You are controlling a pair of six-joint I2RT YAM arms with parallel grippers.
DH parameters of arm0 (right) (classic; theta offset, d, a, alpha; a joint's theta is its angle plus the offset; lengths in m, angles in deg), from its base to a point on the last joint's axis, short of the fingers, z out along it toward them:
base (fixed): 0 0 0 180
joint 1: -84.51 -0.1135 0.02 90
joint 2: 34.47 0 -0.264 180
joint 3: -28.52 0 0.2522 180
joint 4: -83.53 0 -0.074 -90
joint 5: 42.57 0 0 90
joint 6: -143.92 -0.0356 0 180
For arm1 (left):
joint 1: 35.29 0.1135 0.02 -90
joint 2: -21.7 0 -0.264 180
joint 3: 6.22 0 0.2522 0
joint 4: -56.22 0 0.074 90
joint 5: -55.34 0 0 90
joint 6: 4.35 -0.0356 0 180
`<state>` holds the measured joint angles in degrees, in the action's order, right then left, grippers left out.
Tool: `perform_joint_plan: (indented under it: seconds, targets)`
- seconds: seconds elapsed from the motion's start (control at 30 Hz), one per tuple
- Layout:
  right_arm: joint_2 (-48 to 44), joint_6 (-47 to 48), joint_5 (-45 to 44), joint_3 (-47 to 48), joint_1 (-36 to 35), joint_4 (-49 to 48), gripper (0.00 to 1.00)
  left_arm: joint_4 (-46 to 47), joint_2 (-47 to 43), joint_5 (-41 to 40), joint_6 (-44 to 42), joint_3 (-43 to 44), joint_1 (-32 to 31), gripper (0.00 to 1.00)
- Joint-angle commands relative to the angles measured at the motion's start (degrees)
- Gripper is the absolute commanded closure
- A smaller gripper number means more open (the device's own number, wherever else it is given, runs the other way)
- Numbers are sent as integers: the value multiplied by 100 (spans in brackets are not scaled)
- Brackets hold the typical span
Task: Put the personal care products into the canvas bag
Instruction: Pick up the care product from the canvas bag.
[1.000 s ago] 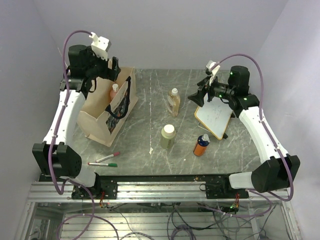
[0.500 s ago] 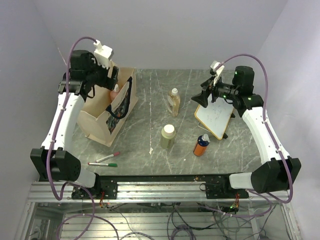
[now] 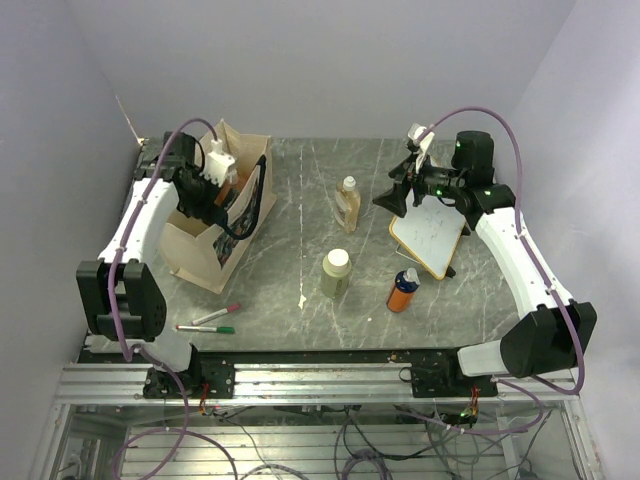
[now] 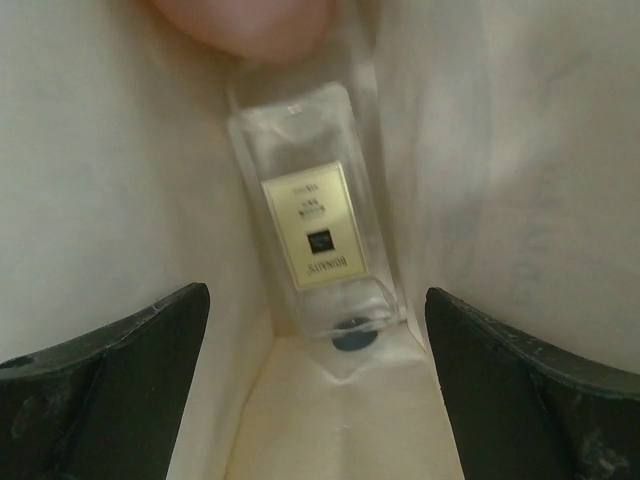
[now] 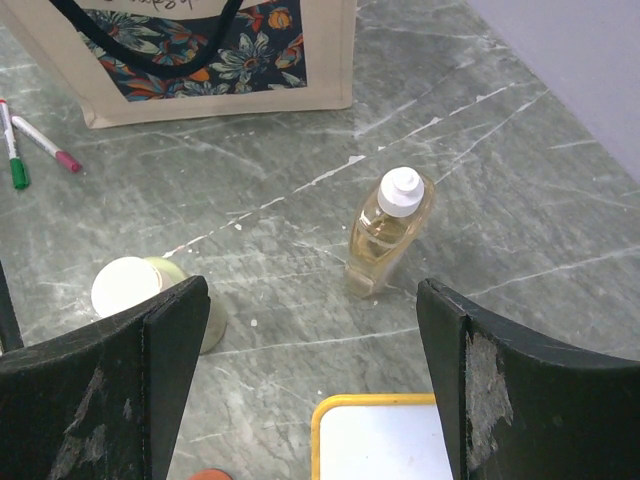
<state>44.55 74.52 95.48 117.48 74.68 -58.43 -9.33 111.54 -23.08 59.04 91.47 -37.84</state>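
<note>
With the left tool (image 4: 315, 300) spread empty inside the beige canvas bag (image 3: 195, 255), above the clear black-capped bottle (image 4: 310, 240) and salmon-pink bottle (image 4: 250, 20) lying there, reach further down and close on the clear bottle, avoiding the fabric walls. Centre the right tool (image 5: 312, 300), also spread, over the amber white-capped bottle (image 5: 388, 235) on the worktop (image 5: 500, 150).

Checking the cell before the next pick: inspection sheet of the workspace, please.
Surface: grey marble table, one small white scrap.
Job's things: bag upright at left; pink bottle and clear bottle inside it; amber bottle, green bottle and orange bottle standing on the table.
Clutter: whiteboard; two pens.
Grippers: left gripper open inside the bag, holding nothing; right gripper open, empty, above the table near the amber bottle.
Cables: purple cables looped along both arms; loose wires under the frame.
Surroundings: plain walls; nothing else seen.
</note>
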Motion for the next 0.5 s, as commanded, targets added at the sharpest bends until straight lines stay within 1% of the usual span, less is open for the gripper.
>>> perform_joint_plan:
  seconds: [0.0, 0.13, 0.47]
  targets:
    - [-35, 39, 82, -102, -12, -143, 16, -397, 147, -125, -317, -396, 27, 0]
    - [-54, 49, 73, -173, -11, -151, 15, -244, 261, -238, -324, -774, 30, 0]
    - [-39, 84, 73, -222, -12, -188, 15, 623, 654, -644, -283, -1586, 28, 1]
